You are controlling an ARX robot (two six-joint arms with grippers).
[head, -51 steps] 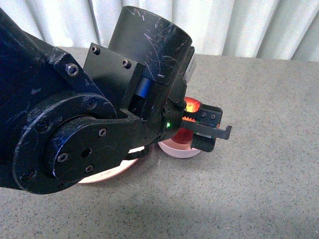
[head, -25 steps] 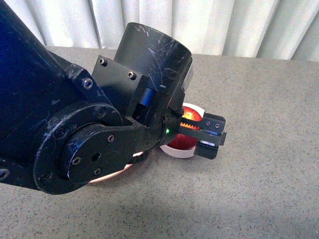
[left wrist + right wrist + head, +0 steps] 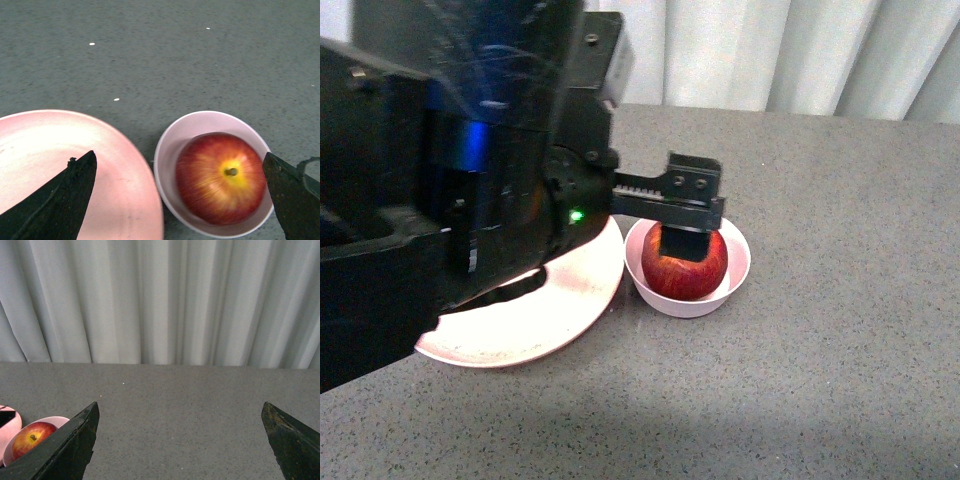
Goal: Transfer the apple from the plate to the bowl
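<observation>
On the left I see the plate (image 3: 535, 315) lying bare on the table (image 3: 840, 330), its rim just beside the bowl (image 3: 732, 285). My left gripper (image 3: 686, 232) comes next, hanging directly over the bowl with its jaws spread wide and nothing held; in the left wrist view one finger (image 3: 60, 200) shows over the plate and the other at the far edge of the bowl, with the apple (image 3: 221, 177) clear between them. The apple sits upright inside the bowl, stem up, so it lies straight below the left gripper and no finger touches it that I can make out. I judge the transfer done, and the move ahead is a plain retreat to the left, away from the fruit. My right gripper (image 3: 180, 450) is well off to the right, also spread and holding nothing, with the bowl and apple far from it, so the left arm is the nearer one
</observation>
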